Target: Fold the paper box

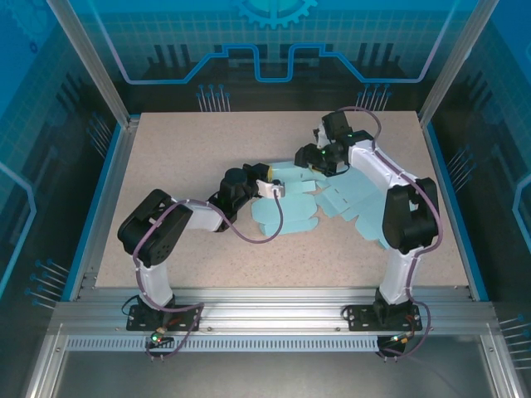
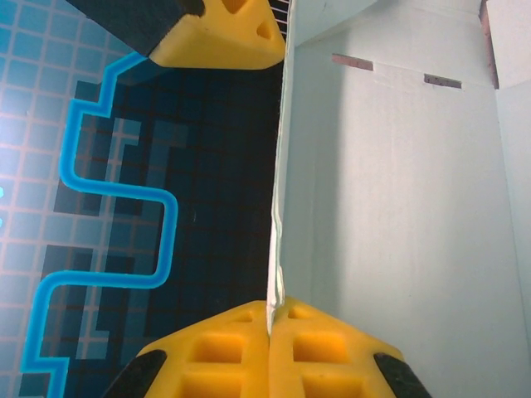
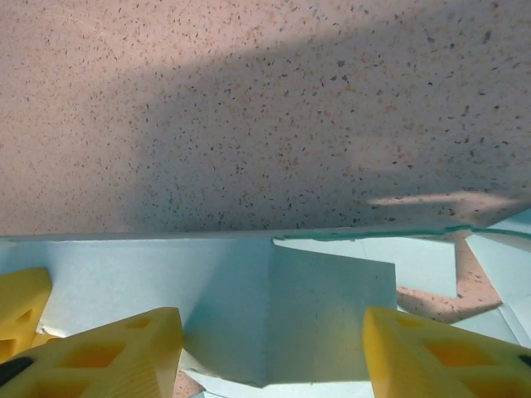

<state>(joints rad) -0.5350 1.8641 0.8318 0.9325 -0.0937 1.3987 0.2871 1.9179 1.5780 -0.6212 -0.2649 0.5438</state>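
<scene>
1. The paper box (image 1: 303, 207) lies mostly flat and unfolded near the middle of the table (image 1: 191, 149), between the two grippers; by my judgement folding is at an early step, raising a first wall.
2. The left gripper (image 2: 270, 332) has its jaws closed on the thin edge of a panel (image 2: 398, 207), which stands upright and is seen edge-on from the wrist.
3. The right gripper (image 3: 270, 352) has its jaws apart, low over a creased flap (image 3: 332, 307) at the far edge of the sheet; it grips nothing.
4. The next move probably calls for the right jaws to pinch or push that flap along its crease while the left holds firm.
5. The left arm reaches forward, low and stretched; the right arm arches over and bends back towards the sheet.
</scene>
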